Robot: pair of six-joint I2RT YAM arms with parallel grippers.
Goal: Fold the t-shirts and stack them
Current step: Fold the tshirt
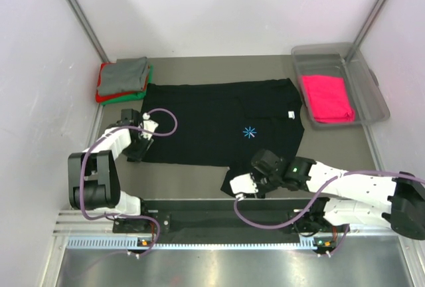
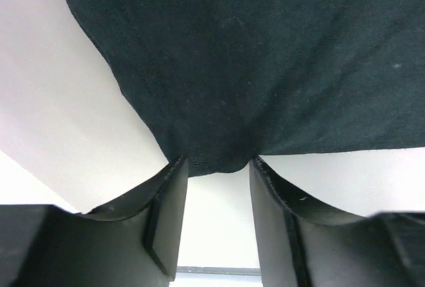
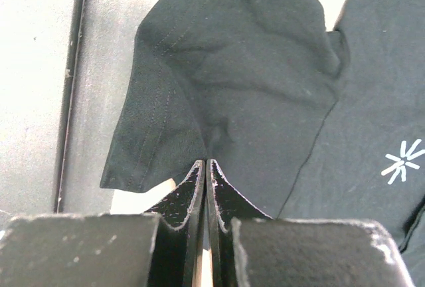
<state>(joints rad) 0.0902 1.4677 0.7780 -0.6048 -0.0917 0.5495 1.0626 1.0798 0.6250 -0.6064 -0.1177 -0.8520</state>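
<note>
Lying flat across the middle of the top view on the grey-brown table (image 1: 186, 177), the black cloth t-shirt (image 1: 212, 117) shows its small light-blue asterisk print (image 1: 249, 132) and white neck label (image 1: 291, 115). The right gripper (image 3: 206, 162) is closed, and the sleeve puckers at its fingertips at the lower centre; the arm hides the hem there. The left gripper (image 2: 218, 162) has its jaws apart, with the shirt's left hem between the tips; whether it is pinched is unclear. At the upper left, a folded grey t-shirt (image 1: 125, 73) covers all but the edges of a red t-shirt (image 1: 101, 92) and a green t-shirt (image 1: 137, 94). At the upper right, a hot-pink t-shirt (image 1: 327, 97) lies in a clear plastic bin (image 1: 372, 88).
</note>
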